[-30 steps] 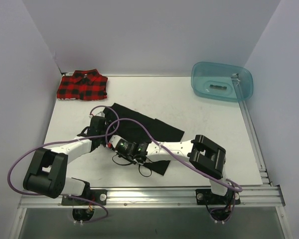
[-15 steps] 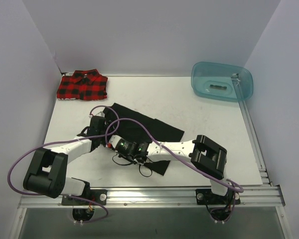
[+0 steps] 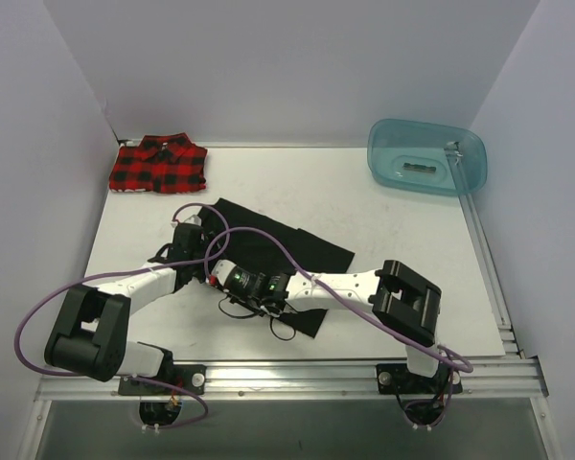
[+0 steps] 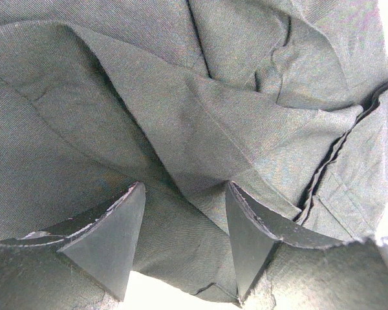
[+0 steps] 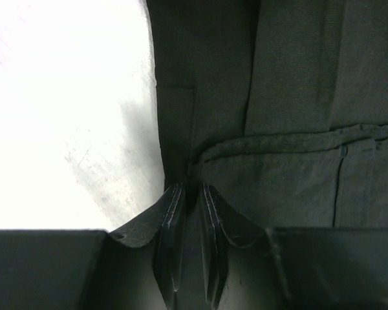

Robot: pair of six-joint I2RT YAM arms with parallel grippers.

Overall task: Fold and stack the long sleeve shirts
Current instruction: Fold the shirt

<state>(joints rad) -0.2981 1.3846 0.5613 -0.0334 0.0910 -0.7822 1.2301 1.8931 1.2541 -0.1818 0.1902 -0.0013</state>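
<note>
Black shirt [image 3: 297,247] lies spread on table [image 3: 393,220], centre-left. Its long axis runs diagonal, far-left to near-right, w/ the near end under the right arm [image 3: 340,285]. Plaid shirt [image 3: 159,165] sits folded in the far-left corner, well apart, collar twd the far wall, longer side running left-right. Left gripper [image 4: 184,194] is down on the black shirt's left part, fingers wide apart, wrinkled cloth spanning the gap betw them; can't tell if any fold is caught. Right gripper [image 5: 193,188] is at the shirt's near-left edge, fingers narrowed to a thin slit, pinching the fabric edge just beside bare table. Teal tub [image 3: 426,158] sits in the far-right corner, apart from both shirts.
</note>
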